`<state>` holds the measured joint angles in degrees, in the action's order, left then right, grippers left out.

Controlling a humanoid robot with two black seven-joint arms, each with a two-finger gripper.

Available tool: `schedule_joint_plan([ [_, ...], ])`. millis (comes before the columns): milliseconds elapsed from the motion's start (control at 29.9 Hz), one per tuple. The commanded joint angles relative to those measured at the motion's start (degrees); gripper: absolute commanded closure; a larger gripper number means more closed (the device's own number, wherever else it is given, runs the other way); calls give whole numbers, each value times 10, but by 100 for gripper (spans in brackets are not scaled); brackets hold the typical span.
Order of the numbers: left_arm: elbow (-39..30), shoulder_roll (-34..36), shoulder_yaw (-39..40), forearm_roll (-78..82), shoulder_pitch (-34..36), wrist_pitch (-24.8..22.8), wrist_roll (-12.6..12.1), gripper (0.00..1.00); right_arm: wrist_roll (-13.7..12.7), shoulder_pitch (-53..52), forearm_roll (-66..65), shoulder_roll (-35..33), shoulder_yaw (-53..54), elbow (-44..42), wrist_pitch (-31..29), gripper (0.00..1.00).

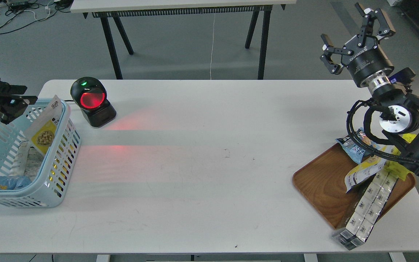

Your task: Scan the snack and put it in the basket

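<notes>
Yellow-and-white pouch: the snack [47, 128] leans upright inside the basket [58, 189] at the far left, propped against its right wall, top edge poking above the rim.
Facing: printed front with the ring of brown nuggets looks toward the near right.
Long axis: close to vertical, tilted slightly, top leaning to the right.
Left gripper [7, 103]: hangs just left of the pouch over the basket's far rim; dark and partly cut off, so I cannot tell whether its fingers are spread or together. It does not appear to touch the pouch.
Right gripper [356, 38]: raised at the far right well beyond the wooden tray [320, 185], fingers spread wide, holding nothing.
Scanner [92, 102]: glows red just right of the basket.
Step in hand: the drop looks done, I would judge.
Doing it well: lift the left arm straight up and away, keeping clear of the rim, so the leaning pouch is not dragged out.
</notes>
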<state>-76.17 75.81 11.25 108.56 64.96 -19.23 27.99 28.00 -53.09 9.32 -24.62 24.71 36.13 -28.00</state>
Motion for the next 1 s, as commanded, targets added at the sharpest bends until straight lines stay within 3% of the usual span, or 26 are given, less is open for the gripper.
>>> schedule_joint_plan([
  [0,30,-8,53,-163,-2,-14,0,12,0,-2,0,-1,0,-1,0,1],
  [267,127,-123,116,-537,6,-41,0,1,0,-13,0,-1,27,-3,0,1],
  [467,273,-221,120,-836,3,-59,0,0,0,-18,0,0,73,-4,2,1],
  [568,353,-282,121,-917,5,-88,0,0,0,-29,0,1,75,-4,2,1],
  [801,489,-405,151,-1014,4,-88,-1,0,0,-29,2,6,125,-6,0,2],
  [968,553,-480,199,-1079,-1,-88,-52,0,0,-27,8,9,149,-12,0,2],
])
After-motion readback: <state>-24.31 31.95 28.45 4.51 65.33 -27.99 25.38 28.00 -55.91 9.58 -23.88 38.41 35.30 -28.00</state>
